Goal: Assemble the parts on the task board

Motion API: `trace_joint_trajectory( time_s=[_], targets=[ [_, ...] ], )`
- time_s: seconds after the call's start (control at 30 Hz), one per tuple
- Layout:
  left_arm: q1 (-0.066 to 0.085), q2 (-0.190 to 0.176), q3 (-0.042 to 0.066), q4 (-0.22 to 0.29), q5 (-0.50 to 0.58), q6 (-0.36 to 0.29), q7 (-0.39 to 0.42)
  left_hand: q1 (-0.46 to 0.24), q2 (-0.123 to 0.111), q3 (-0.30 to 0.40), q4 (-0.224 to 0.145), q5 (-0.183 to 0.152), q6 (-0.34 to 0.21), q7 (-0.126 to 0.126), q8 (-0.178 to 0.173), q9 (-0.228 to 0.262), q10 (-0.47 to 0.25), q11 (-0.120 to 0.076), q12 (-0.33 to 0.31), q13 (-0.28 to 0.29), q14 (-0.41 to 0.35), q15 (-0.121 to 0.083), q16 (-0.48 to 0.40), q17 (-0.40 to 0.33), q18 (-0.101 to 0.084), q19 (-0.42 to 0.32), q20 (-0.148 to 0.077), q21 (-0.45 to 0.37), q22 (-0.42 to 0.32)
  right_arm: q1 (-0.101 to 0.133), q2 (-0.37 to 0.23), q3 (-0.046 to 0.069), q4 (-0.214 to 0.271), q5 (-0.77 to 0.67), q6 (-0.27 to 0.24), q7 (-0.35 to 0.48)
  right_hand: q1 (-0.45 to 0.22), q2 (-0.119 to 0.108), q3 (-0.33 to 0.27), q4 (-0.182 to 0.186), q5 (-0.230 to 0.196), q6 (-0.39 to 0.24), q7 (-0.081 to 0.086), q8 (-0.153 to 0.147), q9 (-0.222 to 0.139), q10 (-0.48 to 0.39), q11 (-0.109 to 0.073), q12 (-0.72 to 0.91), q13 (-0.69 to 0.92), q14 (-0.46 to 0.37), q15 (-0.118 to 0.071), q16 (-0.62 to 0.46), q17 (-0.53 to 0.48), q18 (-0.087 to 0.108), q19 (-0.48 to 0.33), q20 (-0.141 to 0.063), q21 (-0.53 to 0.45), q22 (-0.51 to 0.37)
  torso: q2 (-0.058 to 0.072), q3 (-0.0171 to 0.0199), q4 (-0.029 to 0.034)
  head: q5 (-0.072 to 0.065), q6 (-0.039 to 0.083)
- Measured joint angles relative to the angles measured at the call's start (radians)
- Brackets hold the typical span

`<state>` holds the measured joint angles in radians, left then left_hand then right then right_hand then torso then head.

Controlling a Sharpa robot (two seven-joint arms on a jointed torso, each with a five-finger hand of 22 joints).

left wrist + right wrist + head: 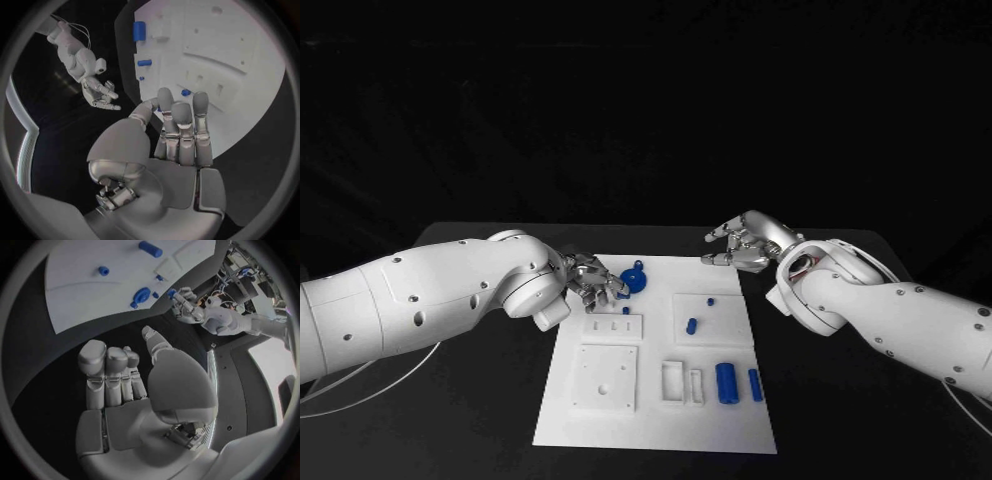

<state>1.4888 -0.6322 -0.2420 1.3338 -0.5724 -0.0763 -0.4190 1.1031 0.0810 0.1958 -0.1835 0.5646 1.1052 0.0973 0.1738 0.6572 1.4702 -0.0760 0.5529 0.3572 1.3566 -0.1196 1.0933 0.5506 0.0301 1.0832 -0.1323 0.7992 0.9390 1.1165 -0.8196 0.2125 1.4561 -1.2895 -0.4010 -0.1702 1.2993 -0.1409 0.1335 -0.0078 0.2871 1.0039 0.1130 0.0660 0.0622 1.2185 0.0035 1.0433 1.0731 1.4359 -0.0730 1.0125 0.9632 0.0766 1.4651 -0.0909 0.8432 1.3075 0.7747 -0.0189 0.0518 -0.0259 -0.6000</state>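
The white task board (661,425) lies in the middle of the black table. My left hand (593,281) hovers over the board's far left corner. A small blue part (170,291) is pinched at its fingertips, with a sliver of blue between thumb and finger in the left wrist view (159,107). Right beside that hand a round blue part (635,281) lies on the board. My right hand (747,243) hangs over the table past the board's far right corner, fingers loosely apart and holding nothing.
More blue parts lie on the board: a small peg (626,311), two short pieces (692,325) near the middle, and two cylinders (727,381) towards the near right. White blocks and recesses (609,378) take up the near left.
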Motion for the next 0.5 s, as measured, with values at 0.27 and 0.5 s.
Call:
trace_joint_trajectory(
  time_s=[0.27, 0.5],
  targets=[
    [0.0, 0.009, 0.0, 0.014, -0.044, 0.003, -0.066, -0.019, 0.007, -0.001, -0.029, 0.016, 0.011, -0.001, -0.076, 0.104, 0.0, 0.0, 0.052, 0.0, 0.035, 0.0, -0.021, 0.063, 0.0, 0.009, 0.009, 0.014, 0.005, 0.001, -0.013, 0.028, -0.036, 0.064, -0.016, 0.013, 0.0, 0.0, 0.001, -0.006, 0.032, 0.001, -0.001, 0.0, 0.0, 0.0, 0.0, 0.0, -0.001, 0.0, 0.0, 0.0, 0.0, 0.0, 0.0, 0.0, -0.003, 0.001, -0.003, -0.0003, -0.0016, 0.012, -0.021],
    [-0.004, 0.016, 0.0, 0.035, -0.159, 0.0, -0.102, -0.026, 0.007, -0.006, -0.036, 0.031, 0.012, -0.001, -0.094, 0.14, 0.0, 0.0, 0.069, 0.007, 0.039, -0.003, -0.021, 0.095, 0.0, 0.009, 0.009, 0.027, 0.016, 0.002, -0.014, 0.036, -0.055, 0.099, -0.024, 0.019, -0.004, 0.004, -0.002, -0.009, 0.054, 0.005, -0.004, 0.0, 0.0, 0.0, 0.0, 0.0, -0.002, 0.0, 0.0, 0.0, 0.0, 0.0, 0.0, 0.0, -0.007, 0.001, -0.005, -0.0003, -0.001, 0.019, -0.035]
  ],
)
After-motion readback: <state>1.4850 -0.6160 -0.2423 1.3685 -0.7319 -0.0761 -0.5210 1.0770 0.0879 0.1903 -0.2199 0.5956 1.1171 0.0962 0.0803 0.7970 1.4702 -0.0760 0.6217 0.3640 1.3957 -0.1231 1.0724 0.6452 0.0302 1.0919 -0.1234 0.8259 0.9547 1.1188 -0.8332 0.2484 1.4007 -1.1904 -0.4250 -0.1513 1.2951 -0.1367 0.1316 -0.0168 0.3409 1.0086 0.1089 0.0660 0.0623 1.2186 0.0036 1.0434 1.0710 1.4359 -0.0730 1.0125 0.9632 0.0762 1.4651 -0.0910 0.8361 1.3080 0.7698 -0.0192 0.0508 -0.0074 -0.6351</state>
